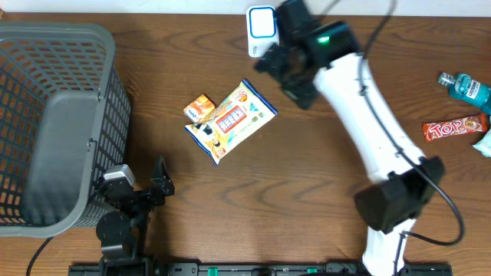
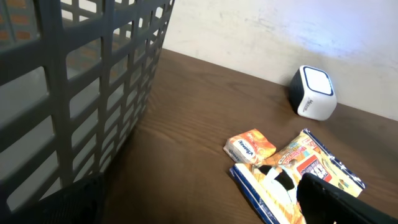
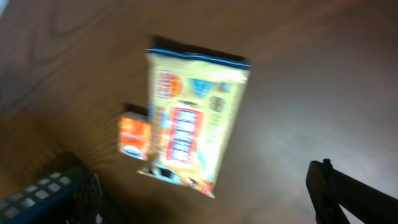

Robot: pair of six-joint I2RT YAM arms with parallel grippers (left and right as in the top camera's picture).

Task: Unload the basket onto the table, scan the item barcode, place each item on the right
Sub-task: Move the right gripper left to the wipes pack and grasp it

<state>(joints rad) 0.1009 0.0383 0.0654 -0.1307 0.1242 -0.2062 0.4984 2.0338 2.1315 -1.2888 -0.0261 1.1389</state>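
A yellow and blue snack packet lies flat on the brown table, with a small orange box touching its left corner. The white barcode scanner with a blue-lit face stands at the back edge. My right gripper hovers open just right of the packet and below the scanner, holding nothing. Its wrist view is blurred and shows the packet and orange box ahead of the open gripper. My left gripper rests open near the front left, and its view shows the packet, box and scanner.
A large grey mesh basket fills the left side, close to my left gripper. At the far right lie a teal bottle, a red Top candy bar and the corner of a pale packet.
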